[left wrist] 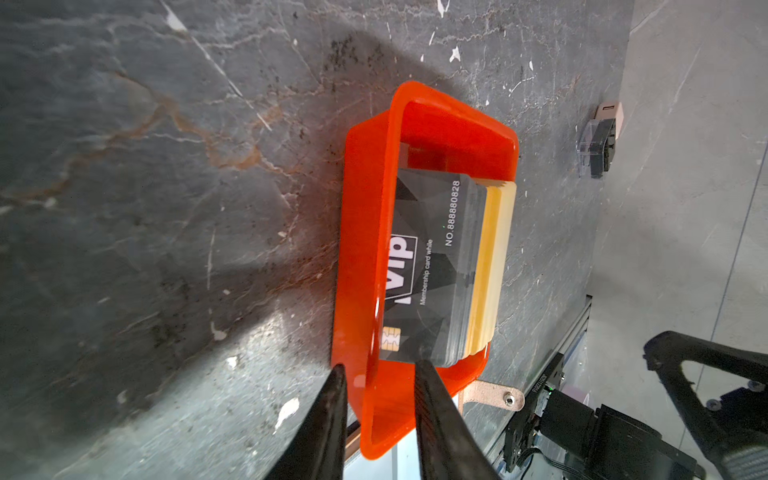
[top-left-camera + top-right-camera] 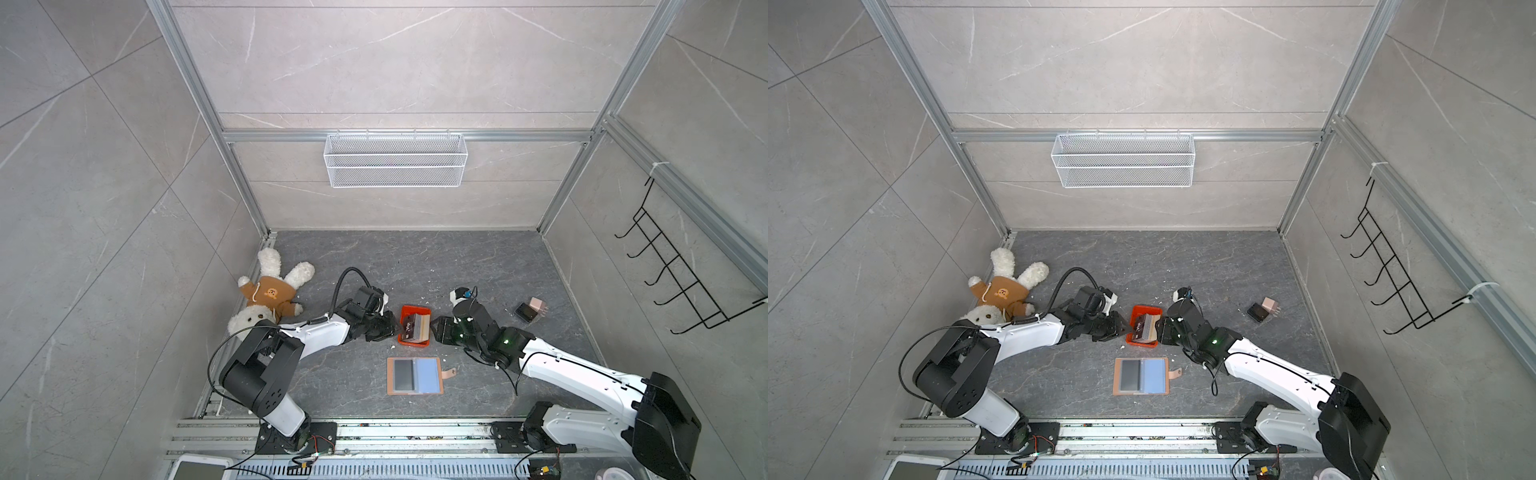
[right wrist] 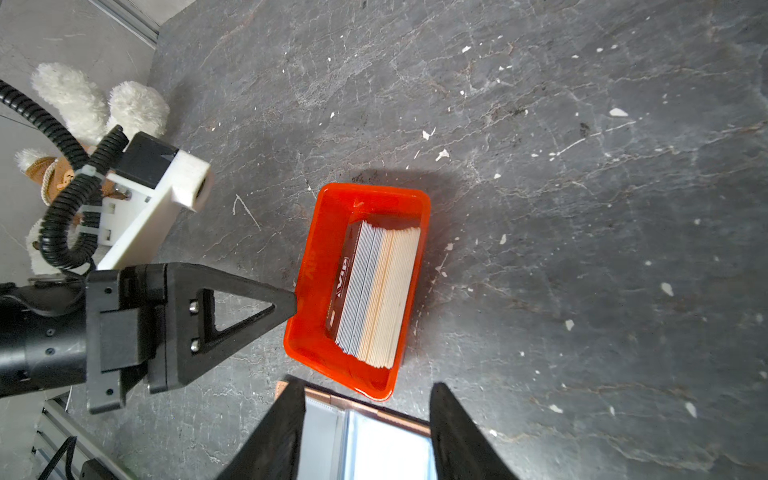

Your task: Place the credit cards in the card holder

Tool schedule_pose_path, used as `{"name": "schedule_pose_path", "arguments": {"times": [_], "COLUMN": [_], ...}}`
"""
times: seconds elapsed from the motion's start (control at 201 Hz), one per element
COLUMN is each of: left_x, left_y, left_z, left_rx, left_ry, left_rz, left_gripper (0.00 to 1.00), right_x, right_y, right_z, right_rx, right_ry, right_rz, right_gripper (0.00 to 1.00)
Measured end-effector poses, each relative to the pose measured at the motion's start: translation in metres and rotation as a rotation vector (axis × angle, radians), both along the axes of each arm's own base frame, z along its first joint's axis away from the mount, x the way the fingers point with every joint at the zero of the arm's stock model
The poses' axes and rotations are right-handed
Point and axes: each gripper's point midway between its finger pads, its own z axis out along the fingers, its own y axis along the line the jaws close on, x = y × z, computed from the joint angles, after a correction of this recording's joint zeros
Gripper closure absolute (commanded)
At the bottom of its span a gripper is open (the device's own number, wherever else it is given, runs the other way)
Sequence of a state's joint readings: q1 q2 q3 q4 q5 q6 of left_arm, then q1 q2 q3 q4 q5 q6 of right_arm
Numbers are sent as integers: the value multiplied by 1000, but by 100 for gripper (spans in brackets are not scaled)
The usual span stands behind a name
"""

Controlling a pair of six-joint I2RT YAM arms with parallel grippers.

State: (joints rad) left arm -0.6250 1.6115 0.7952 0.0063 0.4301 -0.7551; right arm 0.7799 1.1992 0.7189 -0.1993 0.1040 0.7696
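The credit cards (image 2: 413,328) stood on edge, packed in an orange-red tray (image 2: 415,308) between the left gripper (image 2: 392,328) and the right gripper (image 2: 434,328). A black "VIP" card faced the left one and the pale tan cards the right. The pinkish-tan card holder (image 2: 415,376) lay open and flat, nearer the arm bases than either gripper, with its clear sleeves up and its snap tab on the right gripper's side.

In the right wrist view the card holder (image 3: 374,440) and the right gripper (image 3: 368,383) are cut off by the picture's edge; in the left wrist view the card holder is mostly hidden behind the orange tray (image 1: 353,249), little but its snap tab (image 1: 494,397) being shown; the credit cards (image 1: 436,257) behind the front one are seen only edge-on; the left gripper (image 1: 379,365) is cut off likewise, and whether the tray's wall is pinched between its jaws cannot be told.
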Motion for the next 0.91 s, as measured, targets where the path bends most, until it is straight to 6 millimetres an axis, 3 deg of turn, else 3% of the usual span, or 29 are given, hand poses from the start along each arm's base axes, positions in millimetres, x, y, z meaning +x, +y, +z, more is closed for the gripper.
{"name": "schedule_pose_path", "arguments": {"times": [0.403,0.911], "left_x": [-16,-13], "left_y": [-24,-16], "left_z": [1,15], "left_rx": [-17,18], "left_ry": [9,-25], "left_rz": [-36,10], "left_gripper": [79,79], "right_x": [4,3], "right_y": [-4,0], "right_z": [-4,-31], "right_rx": [6,11], "right_ry": [14,123], "right_rz": [-13,28], "right_gripper": [50,42]}}
